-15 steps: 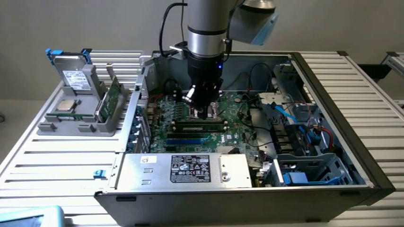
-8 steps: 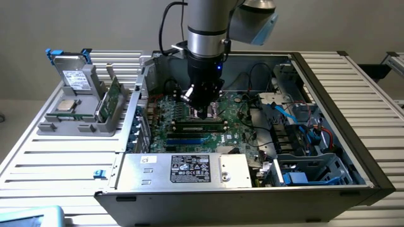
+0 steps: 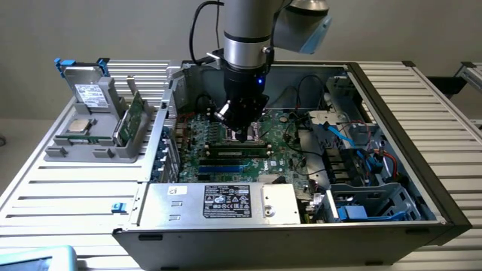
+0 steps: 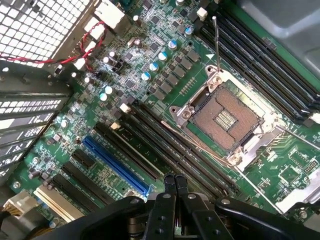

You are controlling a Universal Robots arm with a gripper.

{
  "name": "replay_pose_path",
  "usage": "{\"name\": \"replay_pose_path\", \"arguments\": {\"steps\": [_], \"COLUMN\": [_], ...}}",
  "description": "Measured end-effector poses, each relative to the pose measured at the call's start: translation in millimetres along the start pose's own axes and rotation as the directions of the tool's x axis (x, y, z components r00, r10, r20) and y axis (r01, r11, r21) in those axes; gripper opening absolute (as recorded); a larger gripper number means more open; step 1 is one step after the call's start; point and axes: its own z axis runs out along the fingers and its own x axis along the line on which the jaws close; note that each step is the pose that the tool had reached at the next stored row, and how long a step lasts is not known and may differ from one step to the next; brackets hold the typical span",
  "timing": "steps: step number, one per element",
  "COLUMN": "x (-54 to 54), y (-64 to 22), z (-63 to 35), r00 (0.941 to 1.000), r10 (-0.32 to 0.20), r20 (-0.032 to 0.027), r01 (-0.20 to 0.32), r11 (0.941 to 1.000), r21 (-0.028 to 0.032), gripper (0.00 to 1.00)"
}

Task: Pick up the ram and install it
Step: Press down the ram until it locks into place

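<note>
Gripper fingers pressed together, empty, low over motherboard. Ram sits lengthwise in a memory slot at its 6 o'clock in the exterior view. Judgement: installation apparently done; CPU socket empty.

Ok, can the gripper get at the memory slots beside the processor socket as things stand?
Probably yes: the shut gripper hangs just above the memory slots in the open case, with no cable or card between.
</note>
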Motion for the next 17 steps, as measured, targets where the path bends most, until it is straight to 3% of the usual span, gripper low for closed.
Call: {"name": "replay_pose_path", "arguments": {"steps": [6, 14, 17], "x": [0.1, 0.1, 0.0], "y": [0.0, 0.0, 0.0], "z": [-0.1, -0.1, 0.0], "r00": [0.9982, 0.9922, 0.9879], "r10": [0.06, 0.124, 0.155], "r20": [0.0029, 0.001, 0.0044], "r01": [-0.06, -0.124, -0.155], "r11": [0.9982, 0.992, 0.9876], "r21": [0.0038, 0.0235, 0.0251], "gripper": [0.11, 0.11, 0.11]}}
